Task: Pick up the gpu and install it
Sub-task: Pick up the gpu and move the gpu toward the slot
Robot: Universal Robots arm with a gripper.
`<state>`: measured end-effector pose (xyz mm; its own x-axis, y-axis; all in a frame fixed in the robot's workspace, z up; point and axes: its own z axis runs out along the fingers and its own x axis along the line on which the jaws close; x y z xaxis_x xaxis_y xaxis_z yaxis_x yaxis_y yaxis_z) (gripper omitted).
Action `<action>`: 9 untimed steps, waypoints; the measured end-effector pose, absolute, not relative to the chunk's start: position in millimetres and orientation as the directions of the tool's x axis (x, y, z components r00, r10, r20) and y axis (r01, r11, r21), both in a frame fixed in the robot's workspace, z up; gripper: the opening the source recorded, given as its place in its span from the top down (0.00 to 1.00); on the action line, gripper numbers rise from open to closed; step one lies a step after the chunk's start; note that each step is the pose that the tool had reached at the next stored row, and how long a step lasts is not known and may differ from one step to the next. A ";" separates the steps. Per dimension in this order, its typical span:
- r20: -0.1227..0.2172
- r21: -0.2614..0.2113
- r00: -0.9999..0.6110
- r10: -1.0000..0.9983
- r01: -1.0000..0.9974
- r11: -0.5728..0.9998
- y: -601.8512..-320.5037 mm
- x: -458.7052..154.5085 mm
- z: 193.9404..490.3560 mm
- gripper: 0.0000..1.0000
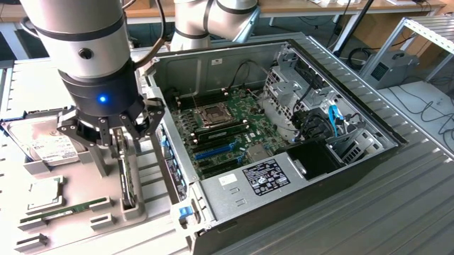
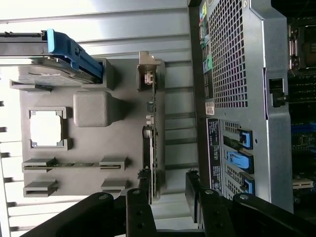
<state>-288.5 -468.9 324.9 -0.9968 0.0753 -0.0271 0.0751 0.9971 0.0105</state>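
Gripper [image 1: 120,139] is partly open with nothing in it. We see it low over the grey parts tray [image 1: 74,175], one finger on each side of one end of the gpu [image 1: 127,183]; from the wrist view the card sits closer to one finger, and we can't tell whether they touch. The gpu stands on edge in its tray slot, just beside the open PC case [image 1: 369,154]. The same tray holds the hard drive [image 1: 42,146], CPU [image 1: 46,192] and RAM stick [image 1: 64,209]. The motherboard [image 1: 227,122] is exposed inside the case.
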 end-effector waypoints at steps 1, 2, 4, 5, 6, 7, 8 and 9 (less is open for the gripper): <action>-0.027 0.011 -0.997 0.075 0.075 0.997 -468.9 -288.6 324.5 0.58; -0.027 0.010 -0.997 0.075 0.075 0.997 -468.9 -288.8 324.2 0.58; -0.027 0.010 -0.997 0.075 0.075 0.997 -468.9 -289.2 323.4 0.58; -0.027 0.010 -0.997 0.075 0.075 0.997 -468.9 -289.4 323.0 0.58; -0.027 0.010 -0.997 0.075 0.075 0.997 -468.9 -289.6 322.5 0.58; -0.027 0.010 -0.997 0.075 0.075 0.997 -468.9 -289.9 321.9 0.58; -0.027 0.010 -0.997 0.075 0.075 0.997 -468.9 -290.1 321.3 0.58; -0.027 0.010 -0.997 0.075 0.075 0.997 -468.9 -290.8 319.5 0.58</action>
